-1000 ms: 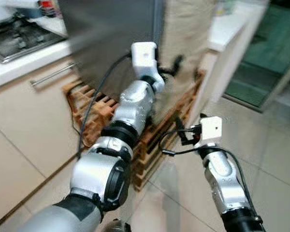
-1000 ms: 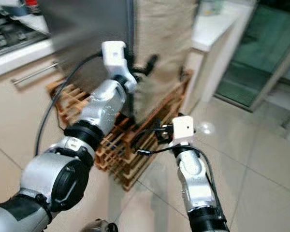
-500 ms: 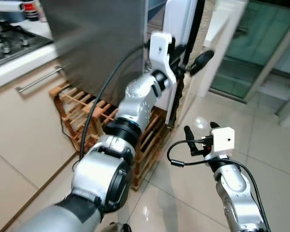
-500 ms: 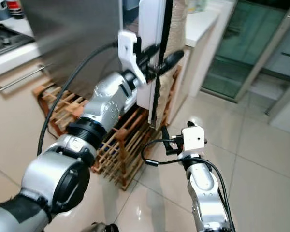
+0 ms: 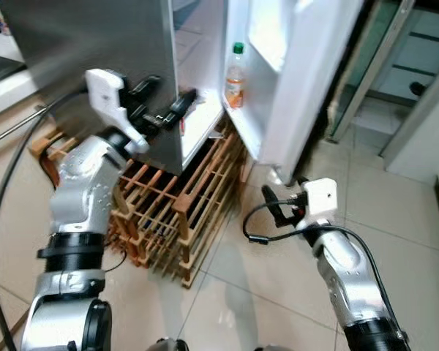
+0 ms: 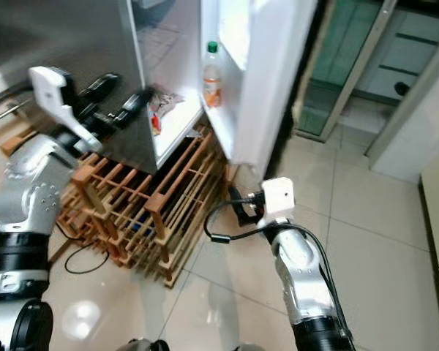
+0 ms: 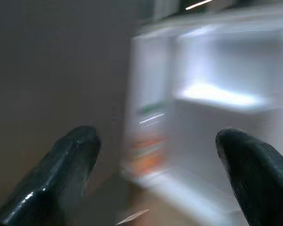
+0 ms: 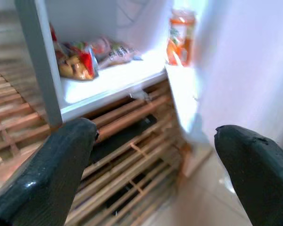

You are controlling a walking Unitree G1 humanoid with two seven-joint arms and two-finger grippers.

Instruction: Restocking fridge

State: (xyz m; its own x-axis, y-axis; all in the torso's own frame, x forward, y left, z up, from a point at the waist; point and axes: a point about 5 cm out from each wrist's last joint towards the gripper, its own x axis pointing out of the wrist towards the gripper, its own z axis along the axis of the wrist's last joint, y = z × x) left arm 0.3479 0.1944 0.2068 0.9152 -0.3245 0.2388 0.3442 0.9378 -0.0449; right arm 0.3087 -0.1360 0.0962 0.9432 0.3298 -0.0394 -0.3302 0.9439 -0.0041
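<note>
The steel fridge (image 5: 95,44) stands with its white door (image 5: 300,80) swung wide to the right. An orange drink bottle (image 5: 235,73) with a green cap sits in the door shelf. Packets of food (image 8: 80,59) lie on the lowest white shelf inside. My left gripper (image 5: 164,102) is open and empty at the front edge of the fridge's steel side, left of the opening. My right gripper (image 5: 282,199) hangs low over the floor before the door's foot, open and empty. In the blurred left wrist view the left gripper (image 7: 158,139) faces the lit interior.
A wooden slatted rack (image 5: 175,212) lies under and in front of the fridge, with a black cable (image 6: 80,263) on the floor beside it. Pale glossy tiles (image 5: 263,292) spread to the right. A green glass sliding door (image 5: 395,58) stands behind the fridge door.
The fridge door has swung from just ajar to wide open. My left gripper has come off the door's edge and drawn back left. The camera has shifted too.
</note>
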